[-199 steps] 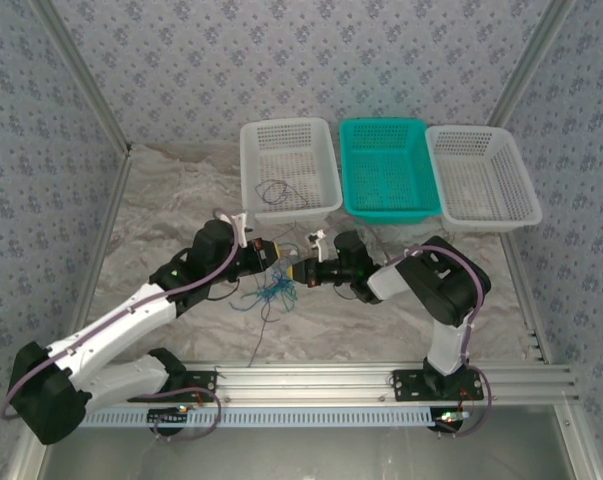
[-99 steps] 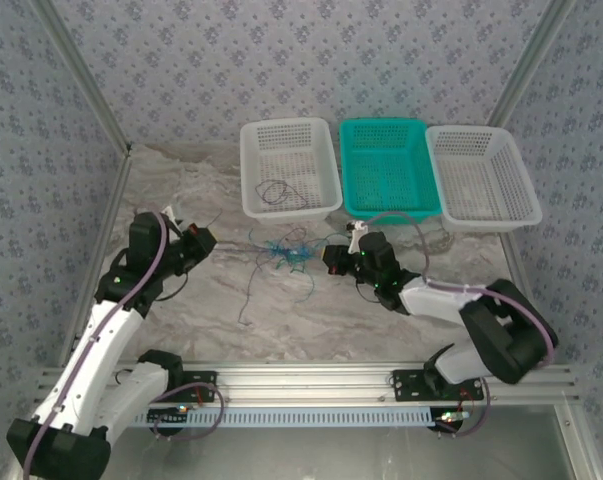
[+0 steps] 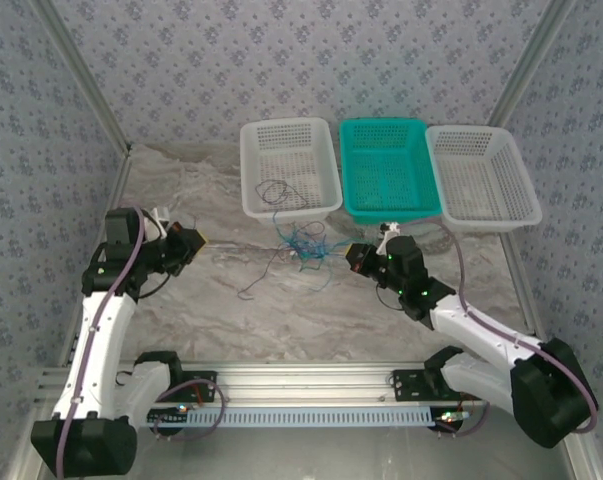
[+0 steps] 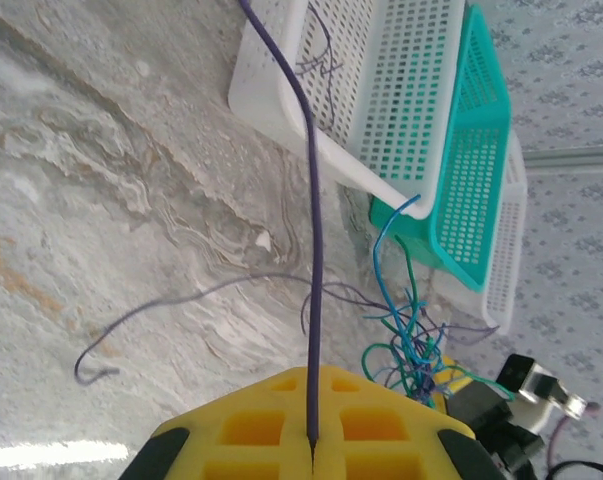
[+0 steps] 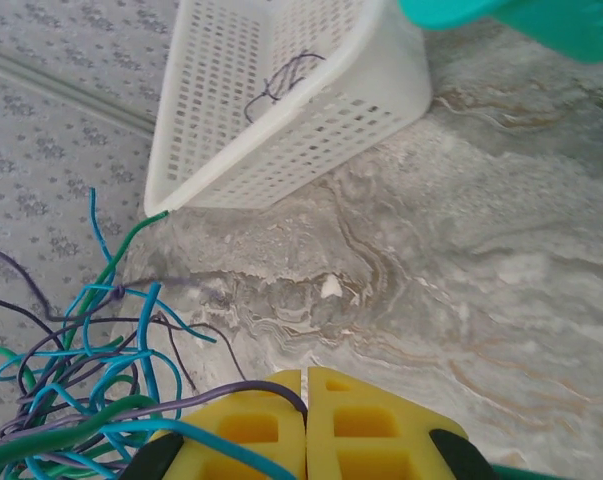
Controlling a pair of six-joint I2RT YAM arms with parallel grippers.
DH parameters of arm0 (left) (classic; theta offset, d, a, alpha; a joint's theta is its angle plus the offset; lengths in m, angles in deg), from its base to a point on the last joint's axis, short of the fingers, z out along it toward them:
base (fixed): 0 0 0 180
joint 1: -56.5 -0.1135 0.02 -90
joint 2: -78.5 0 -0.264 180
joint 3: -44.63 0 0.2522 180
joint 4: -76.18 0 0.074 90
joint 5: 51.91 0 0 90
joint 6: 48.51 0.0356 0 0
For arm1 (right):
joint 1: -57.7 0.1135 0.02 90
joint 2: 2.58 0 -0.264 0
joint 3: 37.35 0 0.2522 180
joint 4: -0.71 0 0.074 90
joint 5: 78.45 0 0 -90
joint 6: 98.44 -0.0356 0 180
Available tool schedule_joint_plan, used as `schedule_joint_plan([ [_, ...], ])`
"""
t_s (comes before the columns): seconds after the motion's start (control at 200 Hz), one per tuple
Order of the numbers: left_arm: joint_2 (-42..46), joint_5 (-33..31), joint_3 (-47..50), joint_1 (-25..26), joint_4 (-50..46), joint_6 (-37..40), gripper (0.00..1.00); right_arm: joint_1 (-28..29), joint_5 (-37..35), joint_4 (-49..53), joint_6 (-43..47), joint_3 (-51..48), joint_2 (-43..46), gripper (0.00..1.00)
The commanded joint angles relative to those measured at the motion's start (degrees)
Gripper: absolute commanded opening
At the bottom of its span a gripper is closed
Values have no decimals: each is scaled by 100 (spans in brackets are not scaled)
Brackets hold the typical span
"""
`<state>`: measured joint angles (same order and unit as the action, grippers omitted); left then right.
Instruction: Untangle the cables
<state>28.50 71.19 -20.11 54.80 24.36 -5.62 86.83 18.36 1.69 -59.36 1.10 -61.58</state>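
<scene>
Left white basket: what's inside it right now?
One thin dark cable lies loosely curled on the floor of the left white basket, near its front wall. The rest of that floor looks bare from above. In both wrist views the basket's walls cover most of the floor.

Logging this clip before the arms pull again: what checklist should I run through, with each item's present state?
1. The left hand shut on the purple strand: ok.
2. The right hand shut on a strand of the wad: ok.
3. The wad pulled apart: not ok, knotted between the hands.
4. The wad free of the white basket corner: cannot tell.
5. The dark cable lying inside that basket: ok.
</scene>
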Motion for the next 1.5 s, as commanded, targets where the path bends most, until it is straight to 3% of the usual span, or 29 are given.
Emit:
schedule_joint_plan([
  [0.0, 207, -1761, -291, -975, 414, 211, 0, -1154, -2809, 2661, -243, -604, 2, 0],
  [0.065, 201, -1328, -99, -975, 763, 84, 0, -1074, -2596, 2386, 92, -646, -26, 0],
  [0.16, 208, -236, 503, -627, 2224, -367, 0, -498, -1820, 1290, 945, -724, -277, 0],
  [0.24, 225, -553, 640, 300, 2591, -124, 0, 380, -1379, 785, 1668, -632, -568, 0],
  [0.3, 166, -1135, 638, 1068, 2527, 173, 0, 861, -1376, 937, 1968, -418, -775, 26],
  [0.325, 113, -1293, 656, 1306, 2535, 234, 0, 952, -1291, 1005, 2064, -356, -816, 44],
  [0.33, 104, -1322, 662, 1357, 2538, 240, 0, 965, -1277, 1051, 2080, -339, -822, 52],
  [0.375, -13, -1472, 743, 1648, 2590, 247, 0, 1017, -1300, 1223, 2071, -292, -754, 66],
  [0.475, -263, -1627, 955, 2044, 2786, 159, 0, 1108, -1053, 1375, 2385, -297, -14, 71],
  [0.585, -398, -1763, 1031, 2395, 2981, 166, 0, 1471, -375, 919, 3392, -382, 971, 76],
  [0.7, -466, -1913, 927, 2683, 3037, 225, 0, 2076, 40, -159, 4572, -295, 915, 80],
  [0.904, -545, -2042, 557, 3008, 3051, 192, 0, 2475, 323, -196, 5297, 975, -1128, 72],
  [1.129, -795, -2190, -25, 3286, 3092, -192, 0, 2585, 486, -1353, 5389, 1859, -3132, 79],
  [1.204, -834, -2193, -169, 3345, 3113, -282, 0, 2580, 470, -1481, 5346, 2142, -3558, 76],
  [1.244, -845, -2211, -214, 3350, 3112, -319, 0, 2572, 439, -1499, 5331, 2257, -3739, 66],
  [1.269, -845, -2232, -234, 3345, 3114, -322, 0, 2561, 342, -1527, 5282, 2307, -3828, 47],
  [1.274, -845, -2239, -236, 3348, 3108, -323, 0, 2558, 282, -1537, 5258, 2316, -3851, 39],
  [1.279, -845, -2243, -241, 3345, 3110, -320, 0, 2558, 282, -1537, 5258, 2316, -3851, 39],
  [1.314, -836, -2324, -266, 3351, 3050, -294, 0, 2536, 127, -1609, 5134, 2309, -3906, 11],
  [1.334, -828, -2396, -275, 3349, 2979, -270, 0, 2504, 93, -1679, 5051, 2260, -3889, 0],
  [1.449, -679, -2925, -223, 3349, 2594, 42, 0, 2280, 114, -2443, 4321, 1676, -3562, 0],
  [1.499, -529, -3088, -89, 3350, 2563, 305, 14, 2124, 252, -2684, 3976, 1422, -3388, 0],
])
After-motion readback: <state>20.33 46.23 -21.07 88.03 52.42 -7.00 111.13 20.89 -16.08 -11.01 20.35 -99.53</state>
